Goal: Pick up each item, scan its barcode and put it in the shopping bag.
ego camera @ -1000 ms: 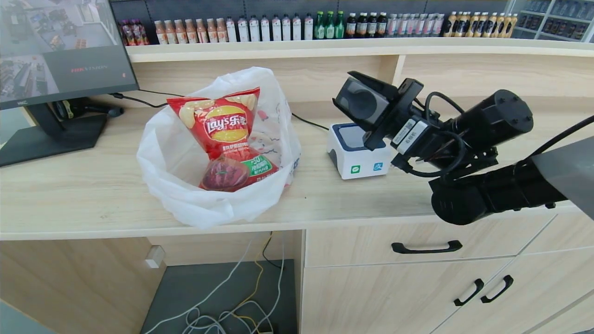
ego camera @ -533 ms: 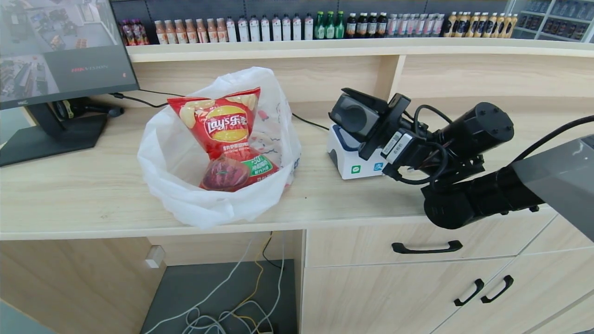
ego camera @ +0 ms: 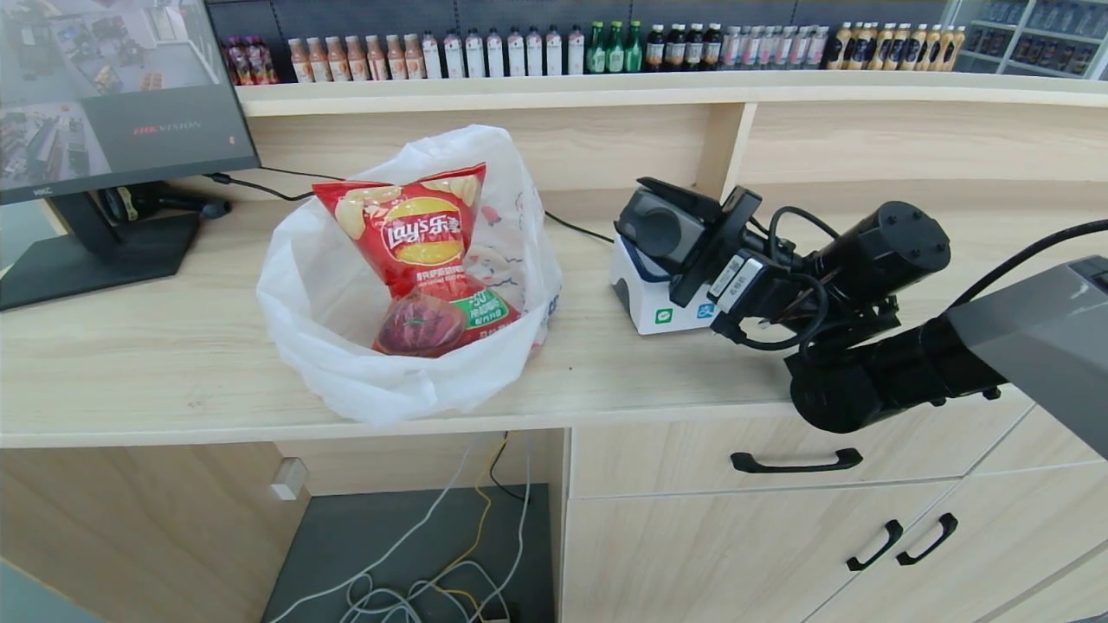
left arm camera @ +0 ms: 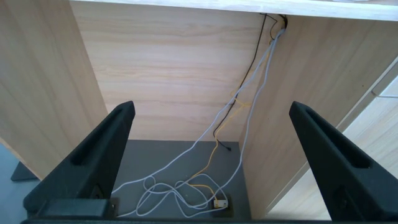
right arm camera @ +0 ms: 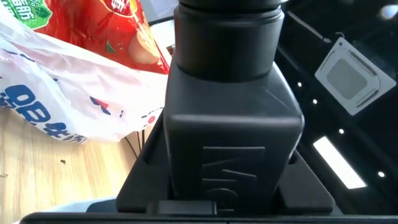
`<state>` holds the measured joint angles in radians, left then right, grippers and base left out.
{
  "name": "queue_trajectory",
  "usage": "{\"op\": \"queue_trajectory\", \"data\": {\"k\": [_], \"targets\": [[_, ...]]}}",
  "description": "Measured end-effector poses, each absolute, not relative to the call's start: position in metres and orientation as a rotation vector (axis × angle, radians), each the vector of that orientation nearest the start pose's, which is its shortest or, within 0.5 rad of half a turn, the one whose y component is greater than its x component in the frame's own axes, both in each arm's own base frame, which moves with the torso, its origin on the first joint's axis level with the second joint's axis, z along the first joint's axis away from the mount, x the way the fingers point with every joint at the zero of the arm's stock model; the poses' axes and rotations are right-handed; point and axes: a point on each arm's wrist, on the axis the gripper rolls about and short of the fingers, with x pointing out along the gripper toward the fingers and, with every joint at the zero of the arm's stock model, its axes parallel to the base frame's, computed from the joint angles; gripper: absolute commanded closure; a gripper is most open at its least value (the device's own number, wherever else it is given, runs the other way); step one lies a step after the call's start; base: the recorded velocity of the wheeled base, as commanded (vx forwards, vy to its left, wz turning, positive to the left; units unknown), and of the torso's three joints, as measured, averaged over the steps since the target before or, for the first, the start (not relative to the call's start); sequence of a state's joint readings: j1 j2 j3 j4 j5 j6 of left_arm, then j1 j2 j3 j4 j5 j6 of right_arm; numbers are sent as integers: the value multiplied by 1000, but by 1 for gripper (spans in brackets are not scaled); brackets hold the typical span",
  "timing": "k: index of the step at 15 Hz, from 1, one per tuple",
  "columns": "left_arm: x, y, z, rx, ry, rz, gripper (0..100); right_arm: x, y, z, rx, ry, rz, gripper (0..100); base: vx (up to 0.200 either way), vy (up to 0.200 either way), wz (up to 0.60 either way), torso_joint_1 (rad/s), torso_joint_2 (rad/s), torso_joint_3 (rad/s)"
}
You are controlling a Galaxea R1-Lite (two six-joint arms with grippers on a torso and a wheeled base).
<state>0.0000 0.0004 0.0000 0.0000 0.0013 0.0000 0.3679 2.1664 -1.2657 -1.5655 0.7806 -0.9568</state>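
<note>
My right gripper (ego camera: 665, 218) is shut on a black boxy container (ego camera: 658, 227) and holds it tilted just above the white scanner box (ego camera: 651, 305) on the counter. In the right wrist view the black container (right arm camera: 225, 143) stands between the fingers, its round cap pointing toward the top edge of the picture. The shopping bag (ego camera: 338, 346) sits open on the counter's middle, with a red chips bag (ego camera: 414, 229) upright inside. My left gripper (left arm camera: 211, 162) hangs open under the counter, facing cables on the floor.
A monitor (ego camera: 104, 95) on a black stand occupies the counter's left end, with a cable running behind the bag. Bottles (ego camera: 606, 48) line the upper shelf. Drawers with black handles (ego camera: 795, 460) sit below the counter on the right.
My right gripper has carried the black container down and slightly left, from above the scanner box to just over its top. The bag and its contents have not moved.
</note>
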Motion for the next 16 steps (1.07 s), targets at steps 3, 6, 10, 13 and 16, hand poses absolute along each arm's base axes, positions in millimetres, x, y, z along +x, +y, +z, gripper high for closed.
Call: {"op": "queue_trajectory", "data": {"k": [3,6,10,13,16], "targets": [[-23,0,75,0,0,1,0,378,163,215,-954,-1162,699,100,0,0,0,0,0,0],[-23,0,75,0,0,1,0,378,163,211,-952,-1149,706,100,0,0,0,0,0,0],[-23,0,75,0,0,1,0,378,163,209,-950,-1137,708,100,0,0,0,0,0,0],[-23,0,75,0,0,1,0,379,163,208,-950,-1134,708,100,0,0,0,0,0,0],[-23,0,75,0,0,1,0,379,163,208,-950,-1133,707,100,0,0,0,0,0,0]]}}
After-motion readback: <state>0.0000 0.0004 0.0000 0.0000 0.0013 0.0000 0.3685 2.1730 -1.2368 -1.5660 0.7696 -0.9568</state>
